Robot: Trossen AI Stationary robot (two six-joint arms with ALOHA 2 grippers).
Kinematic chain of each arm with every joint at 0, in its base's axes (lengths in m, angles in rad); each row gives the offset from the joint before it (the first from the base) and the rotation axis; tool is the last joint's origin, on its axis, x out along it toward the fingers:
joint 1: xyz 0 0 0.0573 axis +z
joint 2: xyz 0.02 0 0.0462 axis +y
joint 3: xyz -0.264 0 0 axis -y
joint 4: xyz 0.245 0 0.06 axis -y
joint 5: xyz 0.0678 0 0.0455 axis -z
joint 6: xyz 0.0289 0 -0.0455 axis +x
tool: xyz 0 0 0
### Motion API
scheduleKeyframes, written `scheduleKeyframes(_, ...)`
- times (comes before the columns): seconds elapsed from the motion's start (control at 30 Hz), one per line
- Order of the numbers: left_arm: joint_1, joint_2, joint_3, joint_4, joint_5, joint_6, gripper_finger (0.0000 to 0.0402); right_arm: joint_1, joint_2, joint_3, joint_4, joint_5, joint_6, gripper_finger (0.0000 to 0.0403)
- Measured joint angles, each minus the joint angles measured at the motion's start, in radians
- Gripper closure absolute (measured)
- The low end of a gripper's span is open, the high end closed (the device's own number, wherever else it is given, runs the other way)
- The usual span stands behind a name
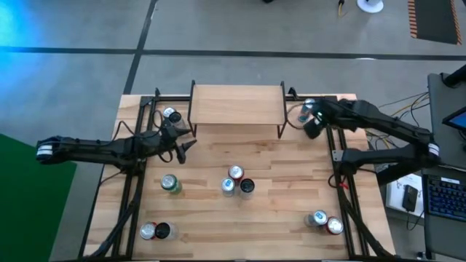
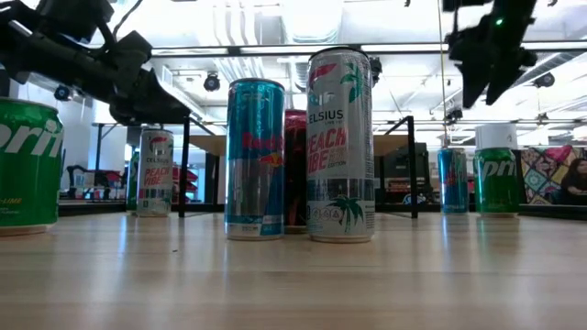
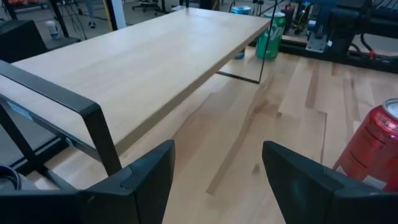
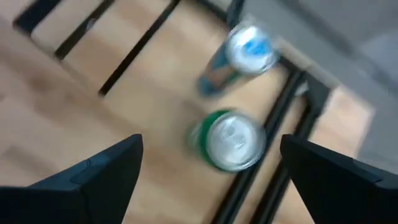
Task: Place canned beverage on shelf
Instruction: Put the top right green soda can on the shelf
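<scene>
Light-wood planks make up the table (image 1: 291,204), framed by black metal rails and standing on a grey floor. At its far edge stands the shelf (image 1: 237,104), a low rectangular light-wood board on thin black legs, its top bare in the high and left wrist views. Two dark arms reach in from the sides: the left gripper (image 1: 183,143) sits just off the shelf's left front corner, its fingers (image 3: 149,177) spread apart with nothing between them, facing along the shelf's length. The right gripper (image 1: 312,122) hangs raised beside the shelf's right end, its fingers (image 4: 102,171) wide apart and empty, directly above a green Sprite can (image 4: 229,140) standing upright on the table next to a blue-topped slim can (image 4: 249,50). Near the left gripper stands a white slim can (image 1: 171,114) by the shelf's left legs. Mid-table is a tight cluster: a white Celsius can (image 2: 340,147), a blue Red Bull can (image 2: 255,158) and a dark red can (image 2: 294,170) behind them. Another green can (image 1: 170,183) stands left of that cluster. Two cans (image 1: 155,231) sit at the near left edge and a pair of cans (image 1: 325,221) at the near right.
</scene>
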Motion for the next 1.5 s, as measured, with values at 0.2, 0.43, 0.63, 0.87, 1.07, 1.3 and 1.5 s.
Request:
scheduleKeyframes(0.2,0.000,0.001,0.000,0.008,0.000,0.009,0.0173,-0.201,0.076,0.035,-0.025,-0.155,-0.129,0.0033)
scheduleKeyframes(0.43,-0.005,0.036,0.000,0.004,0.001,-0.007,0.0173,-0.383,0.148,0.017,-0.027,-0.278,-0.266,0.0032)
scheduleKeyframes(0.63,-0.005,0.065,0.000,0.005,0.000,-0.010,0.0173,-0.448,0.202,-0.030,0.012,-0.315,-0.320,0.0032)
scheduleKeyframes(0.87,-0.005,0.077,-0.001,0.009,-0.001,-0.027,0.0173,-0.469,0.250,-0.069,0.073,-0.314,-0.337,0.0032)
scheduleKeyframes(1.07,-0.005,0.090,-0.001,0.006,-0.002,-0.041,0.0173,-0.468,0.286,-0.074,0.089,-0.315,-0.348,0.0039)
scheduleKeyframes(1.3,-0.005,0.124,-0.002,-0.014,-0.003,-0.068,0.0173,-0.468,0.322,-0.086,0.099,-0.311,-0.364,0.0091)
scheduleKeyframes(1.5,-0.005,0.156,-0.002,-0.002,-0.036,-0.067,0.0173,-0.468,0.333,-0.091,0.104,-0.310,-0.364,0.0113)
